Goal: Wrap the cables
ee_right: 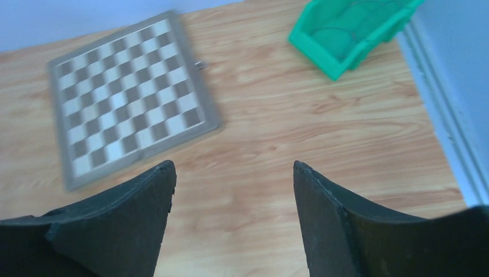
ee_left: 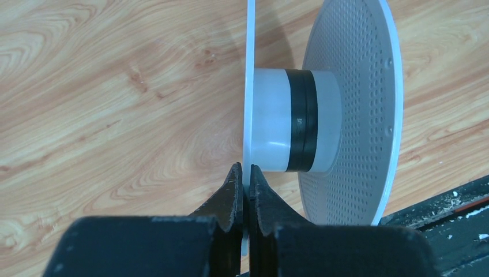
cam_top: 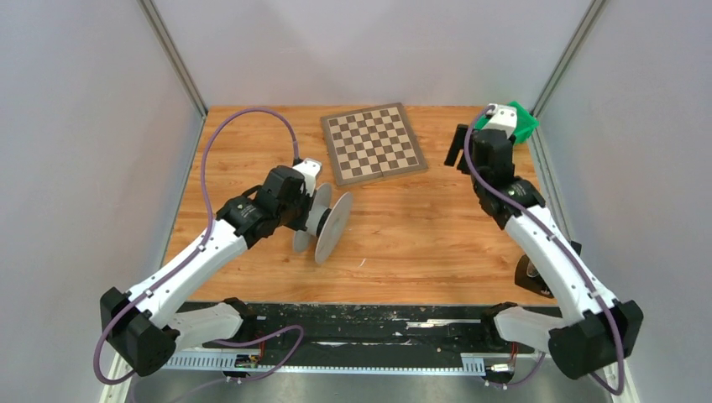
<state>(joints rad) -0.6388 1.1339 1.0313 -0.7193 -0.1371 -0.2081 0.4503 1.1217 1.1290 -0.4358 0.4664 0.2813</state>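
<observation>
A grey spool (cam_top: pixel 332 225) stands on edge on the wooden table, with two round flanges and a white hub (ee_left: pixel 271 121) bearing a black band. My left gripper (ee_left: pixel 243 168) is shut on the rim of the thin near flange, which runs straight up between the fingers. From above, the left gripper (cam_top: pixel 309 220) sits on the spool's left side. My right gripper (ee_right: pixel 233 164) hangs open over bare wood at the back right, nothing between its fingers; the top view shows that right gripper (cam_top: pixel 458 147) beside the chessboard. The cables are out of view; only the arms' own purple leads show.
A folding chessboard (cam_top: pixel 372 143) lies at the back middle, also the chessboard (ee_right: pixel 130 95) ahead-left of the right fingers. A green bin (cam_top: pixel 522 120) sits in the back right corner. A small dark object (cam_top: pixel 531 277) stands by the right arm's forearm.
</observation>
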